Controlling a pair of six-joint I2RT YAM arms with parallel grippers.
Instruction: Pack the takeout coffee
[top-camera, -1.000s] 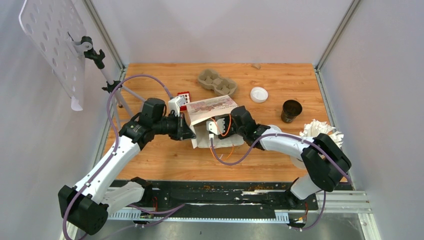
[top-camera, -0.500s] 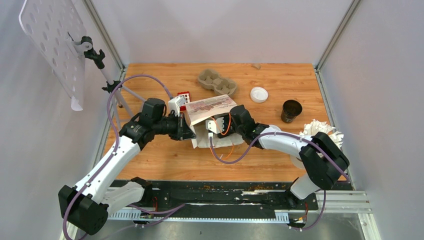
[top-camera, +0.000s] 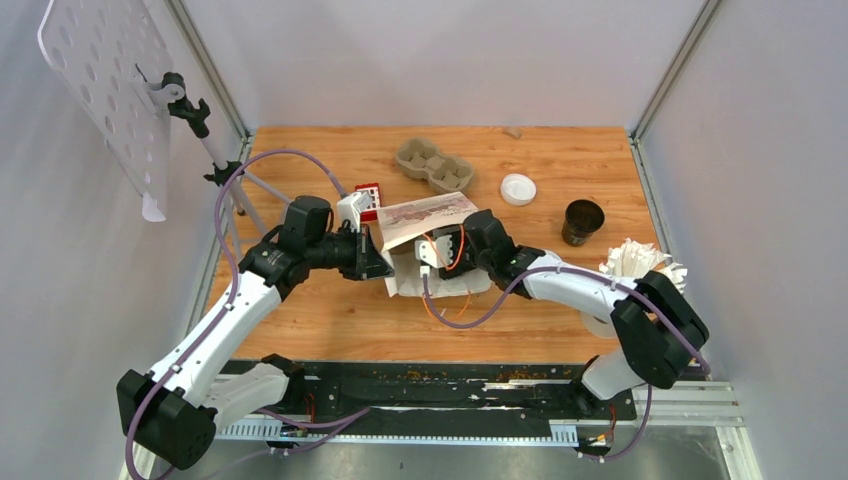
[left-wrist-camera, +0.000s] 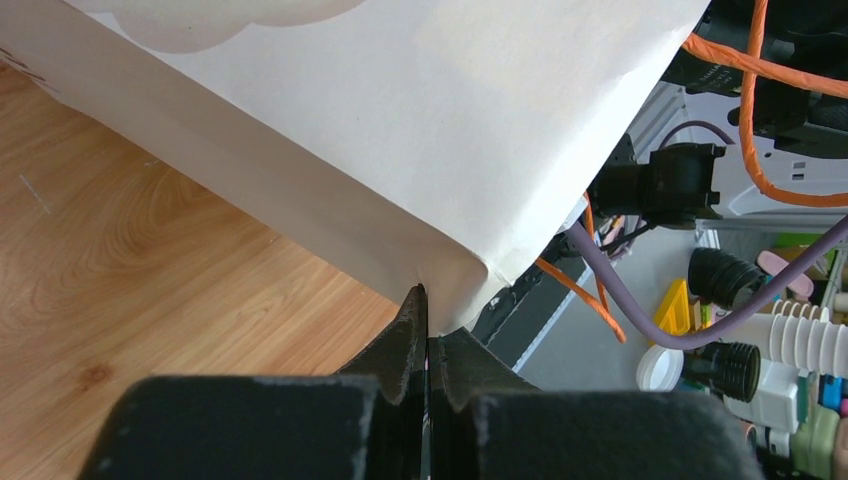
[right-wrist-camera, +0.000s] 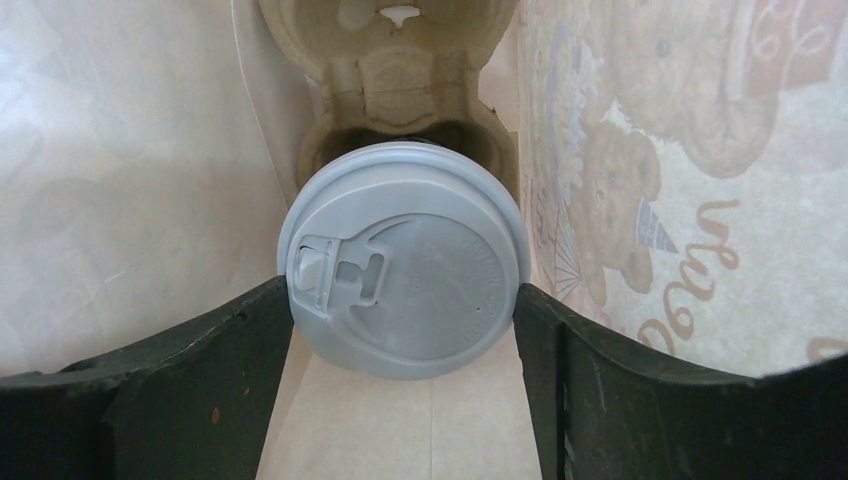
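**Coffee cup (right-wrist-camera: 403, 250) lies dead ahead between right tool (right-wrist-camera: 403, 292) fingers.**
Right tool wide, grip uncertain; left tool (left-wrist-camera: 428, 322) clamps bag (left-wrist-camera: 400, 120) edge.

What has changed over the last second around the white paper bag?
The right arm's elbow drifted slightly rightward; the right gripper stays inside the white paper bag, fingers flanking the white-lidded takeout cup. The left gripper still pinches the bag's edge. Loose white lid, open dark cup and pulp tray unmoved.
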